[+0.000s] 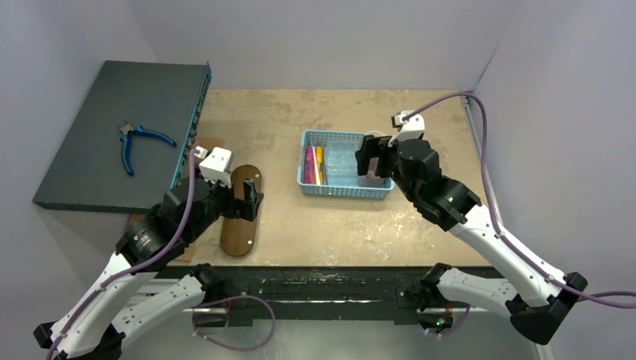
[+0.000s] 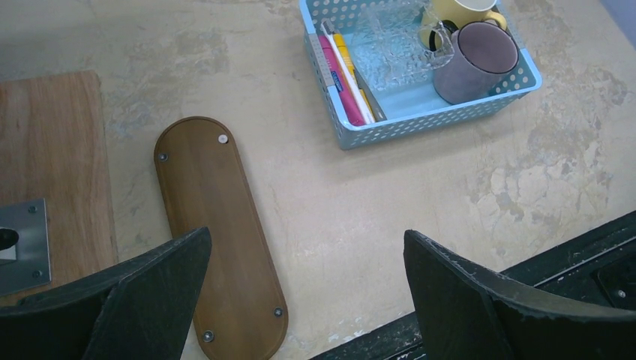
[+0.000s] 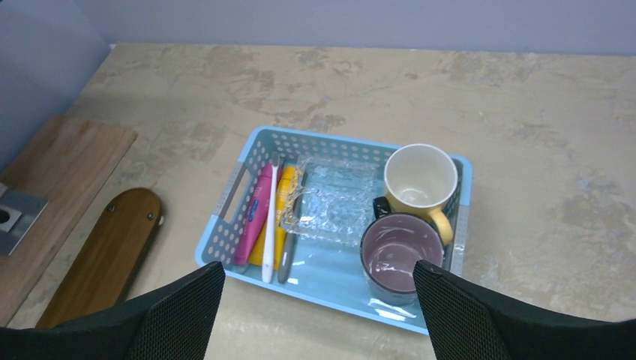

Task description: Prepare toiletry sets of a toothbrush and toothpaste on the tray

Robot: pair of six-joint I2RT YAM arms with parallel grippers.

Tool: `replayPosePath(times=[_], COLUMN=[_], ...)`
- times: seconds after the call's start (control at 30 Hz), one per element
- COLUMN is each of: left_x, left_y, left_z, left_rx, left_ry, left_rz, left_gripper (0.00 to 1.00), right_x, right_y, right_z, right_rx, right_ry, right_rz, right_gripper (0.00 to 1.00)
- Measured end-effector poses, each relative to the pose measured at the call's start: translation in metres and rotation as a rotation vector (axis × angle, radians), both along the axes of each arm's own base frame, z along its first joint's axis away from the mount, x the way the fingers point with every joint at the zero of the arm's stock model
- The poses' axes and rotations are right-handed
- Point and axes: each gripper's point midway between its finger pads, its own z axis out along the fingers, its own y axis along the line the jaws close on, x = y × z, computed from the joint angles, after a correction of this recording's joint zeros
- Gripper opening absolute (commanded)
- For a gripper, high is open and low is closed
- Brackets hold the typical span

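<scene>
The dark brown tray [image 1: 240, 225] lies bare on the table left of the blue basket [image 1: 345, 192]; it also shows in the left wrist view [image 2: 217, 225] and the right wrist view [image 3: 105, 251]. In the basket's left end lie a pink toothpaste tube [image 3: 253, 214], a pale toothbrush [image 3: 270, 217] and a yellow toothpaste tube [image 3: 285, 202], also seen from the left wrist as the toothbrush [image 2: 351, 75]. My left gripper [image 1: 253, 200] [image 2: 306, 247] is open and empty above the tray. My right gripper [image 1: 373, 161] [image 3: 316, 281] is open and empty above the basket.
The basket also holds a grey stick [image 3: 289, 247], a clear glass dish [image 3: 334, 199], a yellow mug [image 3: 420, 176] and a purple mug [image 3: 401, 251]. A lighter wooden board [image 2: 52, 165] lies left of the tray. Blue-handled pliers [image 1: 139, 142] rest on a dark box [image 1: 90, 165].
</scene>
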Motion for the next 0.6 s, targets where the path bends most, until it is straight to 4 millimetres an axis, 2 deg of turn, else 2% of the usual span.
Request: replayPosePath(times=[0.17,0.4,0.6], left_x=[0.003,0.016,0.027], left_y=[0.0,0.0,0.008], left_z=[-0.012,-0.048,-0.062], left_rx=[-0.004,0.082,0.111], left_ry=[0.061,0.196,0.234], left_rz=[0.054,0.167,0.291], left_gripper=[1.0,0.99,0.94], right_x=[0.001,-0.004,-0.009], right_y=[0.015,0.028,0.039], right_z=[-0.015,-0.044,-0.053], right_rx=[-0.016,-0.034,-0.015], right_ry=[0.032,0.088,0.104], right_rz=[0.065,0.143,0.204], right_gripper=[0.94,0.91,0.89])
